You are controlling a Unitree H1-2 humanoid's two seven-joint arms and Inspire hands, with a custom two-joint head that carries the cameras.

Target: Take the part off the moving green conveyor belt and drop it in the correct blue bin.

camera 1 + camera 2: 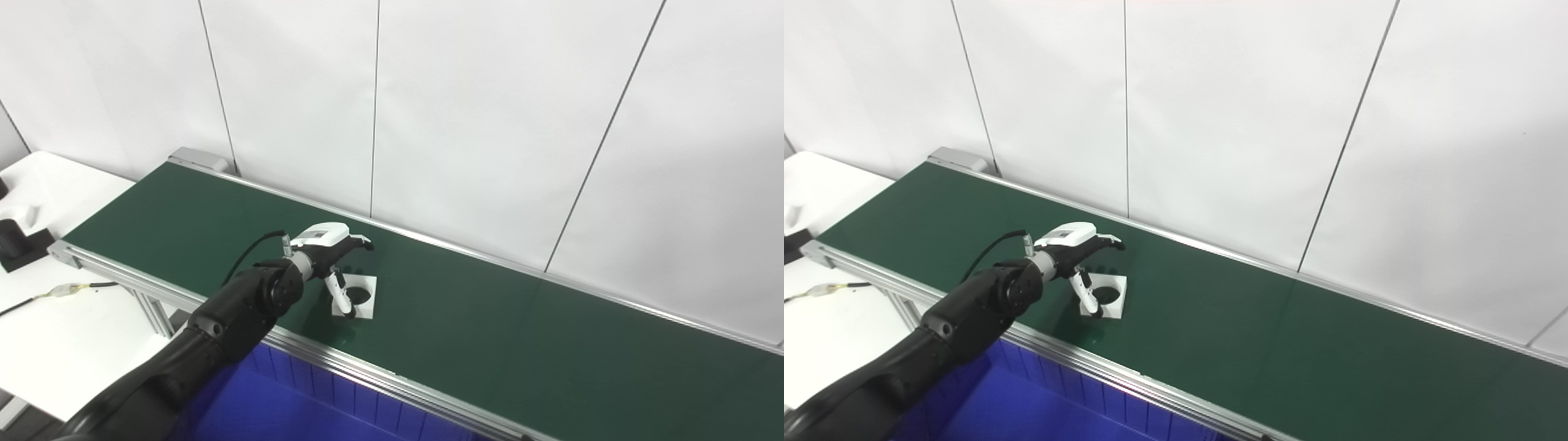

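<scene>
On belt (490, 306): 1 white part (355, 296), left hand (334, 257) over it, fingers apart, possibly touching; 1 bin (294, 398) below.

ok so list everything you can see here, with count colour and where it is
conveyor belt: one, dark green with silver rails, running diagonally from upper left to lower right
part: one, white square plate with a round dark hole, lying on the belt near its front rail
bin: one visible, blue, below the belt's front rail
side table: one, white, left of the belt
black block: one, with a white piece behind it, at the left edge of the side table
cable: one, black with a pale connector, on the side table
wall panels: white, behind the belt
left robot hand: one, white and black, over the part, thumb reaching down to the part's near edge
</scene>
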